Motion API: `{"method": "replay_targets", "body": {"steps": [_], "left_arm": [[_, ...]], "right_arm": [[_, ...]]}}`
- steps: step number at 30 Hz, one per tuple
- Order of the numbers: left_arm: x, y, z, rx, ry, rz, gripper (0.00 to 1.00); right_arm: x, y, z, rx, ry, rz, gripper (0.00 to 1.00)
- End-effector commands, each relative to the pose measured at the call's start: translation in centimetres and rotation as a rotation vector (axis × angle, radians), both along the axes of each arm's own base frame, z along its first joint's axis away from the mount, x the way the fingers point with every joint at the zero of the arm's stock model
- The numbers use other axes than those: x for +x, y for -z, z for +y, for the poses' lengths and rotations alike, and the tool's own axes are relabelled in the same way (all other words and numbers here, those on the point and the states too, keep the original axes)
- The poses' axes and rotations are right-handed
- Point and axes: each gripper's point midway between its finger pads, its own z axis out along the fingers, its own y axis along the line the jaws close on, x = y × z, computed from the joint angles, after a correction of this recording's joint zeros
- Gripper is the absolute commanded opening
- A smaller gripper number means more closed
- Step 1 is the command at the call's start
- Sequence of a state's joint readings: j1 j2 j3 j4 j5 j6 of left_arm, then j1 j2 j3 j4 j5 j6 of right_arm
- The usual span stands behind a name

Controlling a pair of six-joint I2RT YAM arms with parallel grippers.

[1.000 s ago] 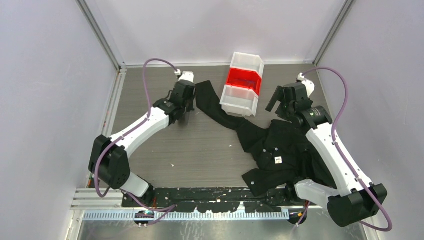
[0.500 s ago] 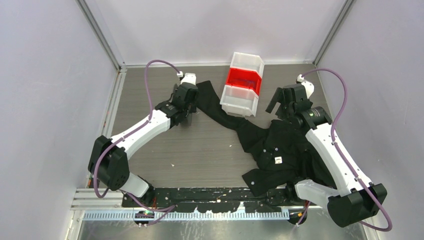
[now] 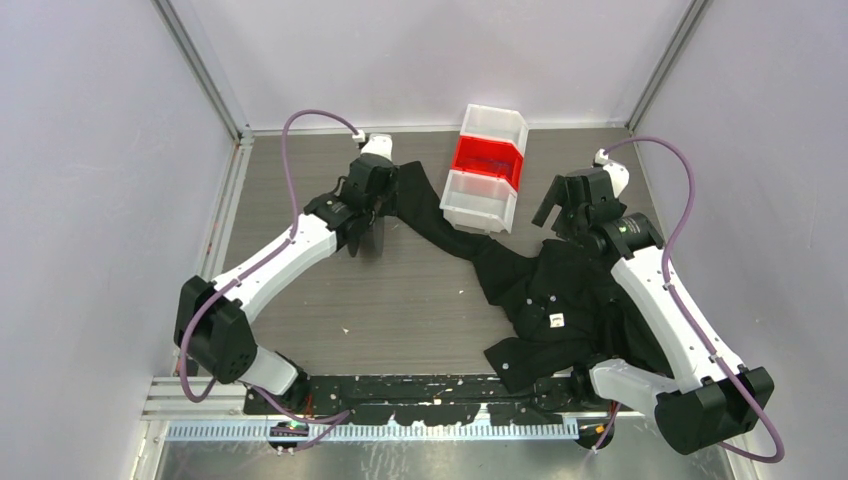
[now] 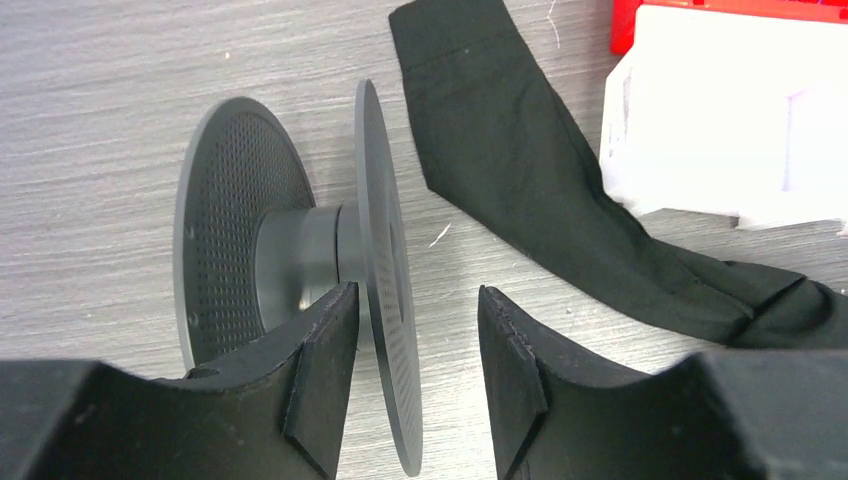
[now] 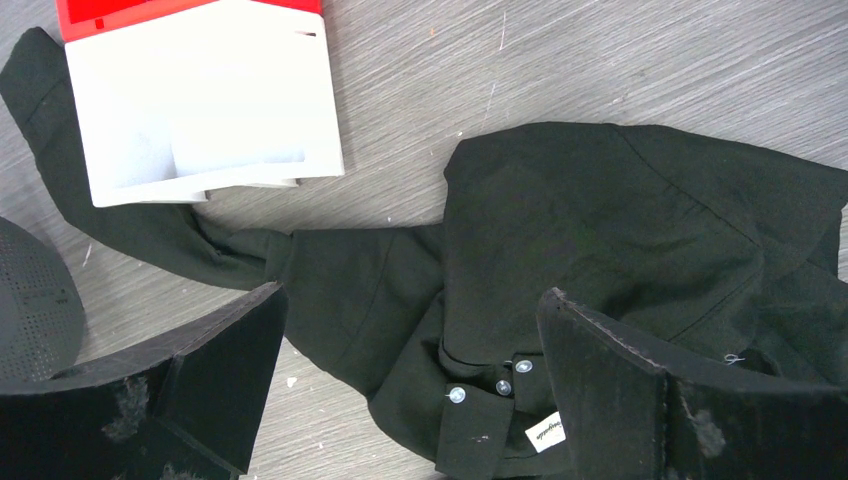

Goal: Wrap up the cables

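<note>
The dark grey two-flanged reel [image 4: 300, 250] stands on edge on the table, its hub bare. No thin black wire shows in any view. My left gripper [image 4: 415, 370] is open and straddles the reel's near flange [image 4: 385, 300]: the left finger sits between the two flanges and the right finger stands apart from it. From above, the reel [image 3: 376, 240] is just below the left gripper [image 3: 372, 222]. My right gripper [image 5: 410, 390] is open and empty above the black garment; it also shows from above [image 3: 565, 205]. The reel's edge shows in the right wrist view [image 5: 35, 295].
A black shirt [image 3: 560, 290] lies at the right, with one sleeve [image 4: 500, 150] reaching toward the reel. A white and red bin [image 3: 487, 170] stands at the back middle on that sleeve, also visible in the right wrist view [image 5: 200, 110]. Walls enclose the table.
My left gripper has risen slightly and begun to open by the reel, and its wrist has turned. The right arm and the shirt have not moved.
</note>
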State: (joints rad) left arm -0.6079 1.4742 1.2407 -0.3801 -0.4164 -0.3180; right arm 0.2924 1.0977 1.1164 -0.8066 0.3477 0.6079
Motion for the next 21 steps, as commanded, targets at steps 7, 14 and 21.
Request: {"method": "replay_targets", "body": {"steps": [7,14,21], "left_arm": [[0.1,-3.0,0.0,-0.017,0.012,-0.037,0.51],[0.2,-2.0,0.6,0.012,-0.026,-0.013,0.50],[0.3,-0.7,-0.1,0.020,0.001,0.027,0.18]], "right_arm": [[1.0,-1.4,0.1,0.008,0.014,-0.038,1.00],[1.1,-1.3,0.2,0.010,0.013,-0.035,1.00],[1.2,-1.2,0.3,0.014,0.011,-0.031,1.00]]}}
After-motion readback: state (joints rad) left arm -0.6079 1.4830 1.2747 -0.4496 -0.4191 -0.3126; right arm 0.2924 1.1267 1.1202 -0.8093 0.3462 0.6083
